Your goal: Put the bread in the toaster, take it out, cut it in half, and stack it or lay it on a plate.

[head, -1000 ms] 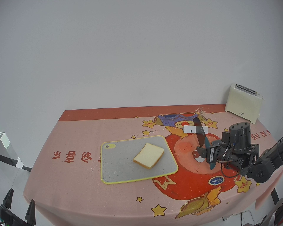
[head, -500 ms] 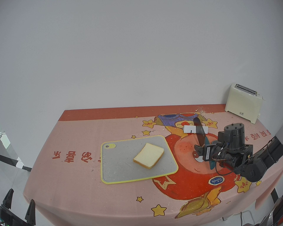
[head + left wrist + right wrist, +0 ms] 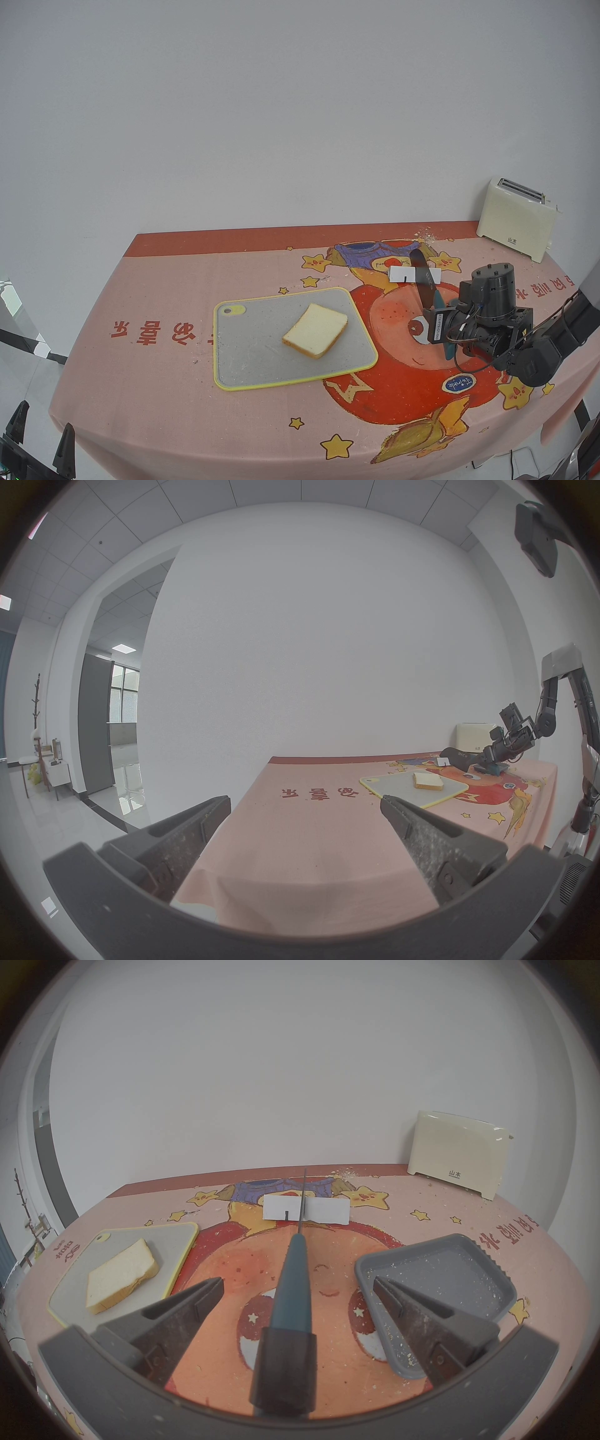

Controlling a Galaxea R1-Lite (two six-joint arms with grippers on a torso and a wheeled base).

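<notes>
Step in hand, as I judge: fetching knife for cut. Bread [image 3: 315, 330] lies flat and whole on cutting board [image 3: 250, 350]. Knife [image 3: 425, 278] stands well right of board, blade in slot of white holder [image 3: 322, 1209]. My right end effector [image 3: 294, 1285] is at teal handle, fingers closing, one on each side, not pressing. Grey tray [image 3: 437, 1272] is beyond knife from board. Left end effector [image 3: 306, 802] is wide, empty, well apart from board, off bench. Next move calls for firm hold on handle, lift out of slot, carry over bread.
</notes>
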